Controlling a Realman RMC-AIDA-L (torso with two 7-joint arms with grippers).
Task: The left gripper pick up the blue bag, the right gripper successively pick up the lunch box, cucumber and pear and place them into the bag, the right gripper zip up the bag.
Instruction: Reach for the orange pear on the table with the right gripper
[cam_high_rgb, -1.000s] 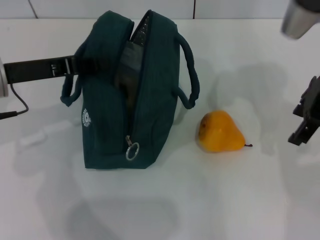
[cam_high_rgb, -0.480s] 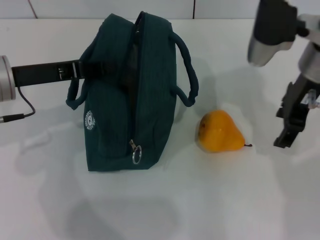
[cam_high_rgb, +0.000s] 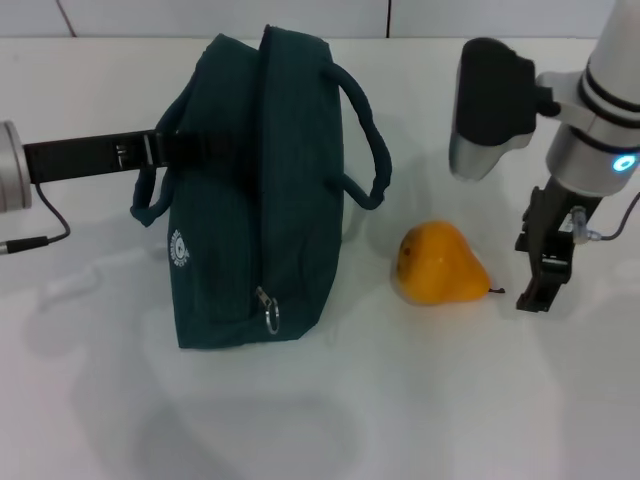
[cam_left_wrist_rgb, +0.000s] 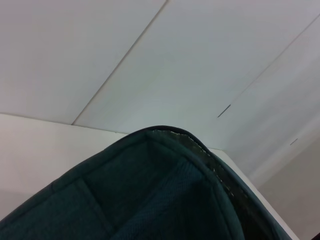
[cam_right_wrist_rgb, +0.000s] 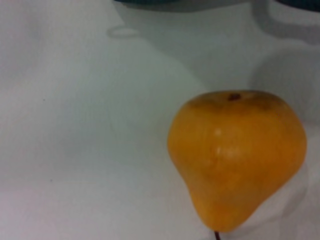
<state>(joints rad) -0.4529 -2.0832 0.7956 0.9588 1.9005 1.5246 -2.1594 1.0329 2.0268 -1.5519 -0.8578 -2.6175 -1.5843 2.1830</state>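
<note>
The blue bag (cam_high_rgb: 255, 200) stands on the white table, its top seam pulled together and its ring zipper pull (cam_high_rgb: 270, 318) hanging at the near end. My left gripper (cam_high_rgb: 168, 146) reaches in from the left, shut on the bag's left side by the handle; the left wrist view shows the bag's top edge and the white wall beyond. The yellow-orange pear (cam_high_rgb: 440, 265) lies on its side right of the bag, its stem toward my right gripper (cam_high_rgb: 537, 285), which hangs just right of it, pointing down. The pear (cam_right_wrist_rgb: 235, 155) is at the lower right of the right wrist view. The lunch box and cucumber are out of view.
The bag's right handle (cam_high_rgb: 372, 150) loops out toward the pear. My right arm's grey and black wrist (cam_high_rgb: 495, 105) hovers above and behind the pear. A black cable (cam_high_rgb: 35, 235) trails from the left arm across the table.
My right arm has swung in from the right edge and come down beside the pear. The bag's gaping mouth has drawn together and the bag has shifted slightly.
</note>
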